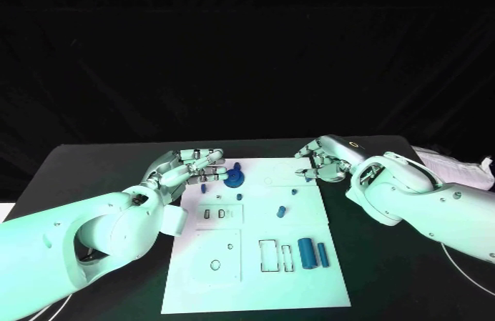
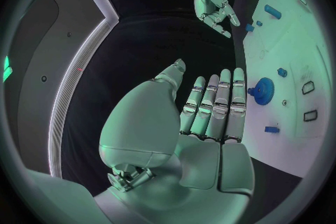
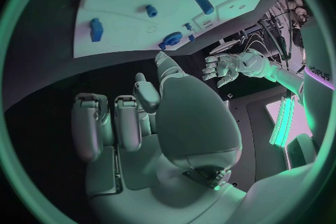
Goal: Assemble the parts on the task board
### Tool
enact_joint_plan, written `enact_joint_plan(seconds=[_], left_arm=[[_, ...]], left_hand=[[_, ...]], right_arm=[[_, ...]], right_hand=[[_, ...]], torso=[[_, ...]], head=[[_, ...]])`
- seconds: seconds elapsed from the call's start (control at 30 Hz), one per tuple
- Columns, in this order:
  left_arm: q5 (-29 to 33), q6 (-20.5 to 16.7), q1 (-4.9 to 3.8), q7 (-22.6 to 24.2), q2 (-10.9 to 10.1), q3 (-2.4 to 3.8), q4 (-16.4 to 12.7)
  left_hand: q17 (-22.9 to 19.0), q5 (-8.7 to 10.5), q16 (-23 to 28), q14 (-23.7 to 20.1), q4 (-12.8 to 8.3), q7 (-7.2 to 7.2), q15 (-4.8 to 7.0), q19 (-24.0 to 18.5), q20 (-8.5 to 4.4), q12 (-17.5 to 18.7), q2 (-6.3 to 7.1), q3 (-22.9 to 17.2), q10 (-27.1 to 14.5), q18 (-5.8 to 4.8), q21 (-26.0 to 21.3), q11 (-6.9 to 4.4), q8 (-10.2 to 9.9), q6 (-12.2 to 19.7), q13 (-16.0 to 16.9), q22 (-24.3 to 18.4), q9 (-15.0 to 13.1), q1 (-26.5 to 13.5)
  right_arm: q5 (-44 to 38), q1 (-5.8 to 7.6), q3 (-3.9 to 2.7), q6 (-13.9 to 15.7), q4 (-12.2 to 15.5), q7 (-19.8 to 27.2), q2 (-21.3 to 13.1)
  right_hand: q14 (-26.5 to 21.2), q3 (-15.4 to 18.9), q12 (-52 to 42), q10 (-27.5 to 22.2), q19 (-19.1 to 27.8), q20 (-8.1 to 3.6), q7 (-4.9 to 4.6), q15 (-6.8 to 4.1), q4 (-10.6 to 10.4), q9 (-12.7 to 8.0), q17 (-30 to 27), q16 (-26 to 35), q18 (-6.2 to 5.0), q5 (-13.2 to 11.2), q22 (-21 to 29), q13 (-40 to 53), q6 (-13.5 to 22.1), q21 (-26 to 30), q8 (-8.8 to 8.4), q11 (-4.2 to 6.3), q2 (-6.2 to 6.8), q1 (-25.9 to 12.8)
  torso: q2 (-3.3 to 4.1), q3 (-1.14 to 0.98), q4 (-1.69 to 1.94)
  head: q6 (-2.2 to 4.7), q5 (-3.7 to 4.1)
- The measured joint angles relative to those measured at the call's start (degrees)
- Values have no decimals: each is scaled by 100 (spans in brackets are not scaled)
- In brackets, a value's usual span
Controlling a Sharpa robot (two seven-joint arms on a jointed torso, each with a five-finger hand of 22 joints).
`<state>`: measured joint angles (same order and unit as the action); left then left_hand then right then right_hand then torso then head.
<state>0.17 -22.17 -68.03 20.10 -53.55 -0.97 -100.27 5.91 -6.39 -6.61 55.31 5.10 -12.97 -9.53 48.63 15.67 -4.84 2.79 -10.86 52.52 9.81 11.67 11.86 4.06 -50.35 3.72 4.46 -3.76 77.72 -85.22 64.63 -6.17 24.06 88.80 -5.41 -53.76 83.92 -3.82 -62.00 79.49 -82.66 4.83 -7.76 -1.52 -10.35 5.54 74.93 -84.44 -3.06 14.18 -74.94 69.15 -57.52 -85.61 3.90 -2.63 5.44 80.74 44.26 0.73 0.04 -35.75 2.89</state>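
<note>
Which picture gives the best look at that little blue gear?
The left wrist view: the gear shows teeth and hub, unobstructed beside the left hand. The head view shows it partly behind fingers; the right wrist view shows it small and edge-on.

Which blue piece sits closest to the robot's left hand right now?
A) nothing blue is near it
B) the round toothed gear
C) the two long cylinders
B: the gear lies on the task board beside the left hand; the cylinders lie farther off.

Task board (image 1: 310, 278) far edge crowded: left hand (image 1: 191, 165) at far-left corner just beside blue gear (image 1: 234, 174), right hand (image 1: 322, 161) at far-right corner. Near-right corner holds two blue cylinders (image 1: 312, 252). Near-left board area holds a flat white plate with holes, black table (image 1: 98, 167) sides open.
</note>
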Motion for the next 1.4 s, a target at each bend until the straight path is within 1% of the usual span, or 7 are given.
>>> enact_joint_plan(seconds=[0.07,0.23,0.37,0.73,1.0,1.23,1.4], left_arm=[[0,13,0,1,-1,0,8],[0,36,0,2,-13,0,15],[0,51,1,2,-17,0,25],[0,70,2,2,-29,-2,35],[0,75,2,1,-29,-2,38],[0,82,2,0,-23,-2,43],[0,85,2,0,-23,-2,49]], left_hand=[[0,0,0,0,-14,0,0,0,0,0,0,-14,0,-1,0,0,0,0,0,0,0,0],[0,0,0,0,-14,0,0,0,0,0,0,-14,0,-1,0,0,0,0,0,0,0,0],[0,0,0,0,-14,0,0,0,0,0,0,-14,0,-1,0,0,0,0,0,0,0,0],[-1,0,0,0,-14,0,0,0,0,0,0,-14,0,-1,0,0,0,0,0,0,0,0],[1,0,0,0,-14,0,0,0,0,0,0,-14,0,-1,0,0,0,0,0,-5,0,0],[3,0,0,0,-14,0,0,0,0,0,0,-14,0,-1,0,0,0,0,0,-5,0,0],[3,0,0,0,-14,0,0,0,0,0,0,-14,0,-1,0,0,0,0,0,-4,0,0]], right_arm=[[90,-19,-4,-31,-164,131,-52],[275,-86,-4,-106,-503,311,-46],[383,-168,-11,-153,-650,392,4],[507,-280,-24,-226,-941,492,157],[527,-293,-34,-226,-1107,526,277],[533,-303,-35,-244,-1215,539,386],[534,-306,-35,-275,-1258,543,417]], right_hand=[[0,1,0,0,0,0,0,0,1,0,0,0,0,-9,0,0,0,0,0,0,30,26],[0,-7,17,0,0,0,-2,0,25,-6,0,0,0,-9,0,-5,42,0,-23,0,7,48],[0,1,22,0,0,0,-13,0,32,-9,-1,0,0,-9,1,-9,54,0,-23,0,7,48],[0,-16,23,-12,0,0,-23,0,48,-12,-1,0,0,-9,1,-6,64,0,-23,-12,5,94],[0,-73,22,-31,0,0,-45,0,106,-5,-2,0,0,-60,2,21,40,0,-22,-31,-100,200],[0,-201,14,-40,-1,0,0,1,197,26,-2,0,0,-236,2,50,-167,0,7,-40,-183,283],[0,-253,-1,-29,-1,0,11,2,236,33,-2,0,0,-279,2,53,-238,0,7,-29,-220,320]], torso=[[-2,-4,-7],[0,-8,-14],[3,-8,-5],[2,2,-3],[2,2,1],[2,-1,4],[1,2,5]], head=[[1,9],[7,10],[-9,22],[-49,1],[-50,-18],[-62,-21],[-82,-26]])
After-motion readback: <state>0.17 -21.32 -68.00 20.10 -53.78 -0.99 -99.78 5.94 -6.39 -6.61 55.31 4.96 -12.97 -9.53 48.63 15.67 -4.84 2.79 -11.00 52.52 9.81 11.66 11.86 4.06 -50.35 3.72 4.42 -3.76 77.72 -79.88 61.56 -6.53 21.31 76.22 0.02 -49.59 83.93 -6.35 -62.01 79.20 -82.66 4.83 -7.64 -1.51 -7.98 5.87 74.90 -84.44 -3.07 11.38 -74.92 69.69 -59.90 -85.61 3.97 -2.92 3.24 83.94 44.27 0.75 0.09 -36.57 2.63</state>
